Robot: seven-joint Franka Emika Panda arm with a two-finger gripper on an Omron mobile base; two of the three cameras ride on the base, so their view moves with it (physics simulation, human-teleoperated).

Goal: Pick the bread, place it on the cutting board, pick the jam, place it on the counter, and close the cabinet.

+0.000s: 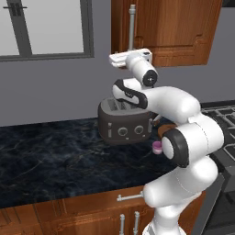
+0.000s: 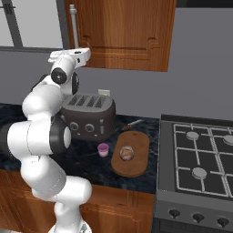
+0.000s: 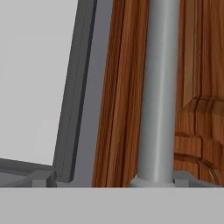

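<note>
The bread (image 2: 126, 153) sits on the cutting board (image 2: 136, 164) and the jam (image 2: 103, 149) on the bench (image 1: 55, 156). The hand (image 2: 73, 53) is at the cabinet (image 2: 123, 32) bar handle (image 3: 159, 87); whether its fingers are apart cannot be told. The door looks nearly flush, so a steady push beside the bar should seat it.

- cabinet (image 2: 123, 32) is reddish-brown wood with a visible grain, grey metal bar handle (image 3: 159, 87)
- counter (image 1: 55, 156) is dark black-blue stone with faint pale veining
- cutting board (image 2: 132, 154) is reddish-brown too
- bread (image 2: 126, 153) is tan-brown with pale patches
- jam (image 2: 103, 149) is purple-pink, pale lower part
- toaster (image 2: 88, 116) is dark grey-brown with pale round knobs
</note>
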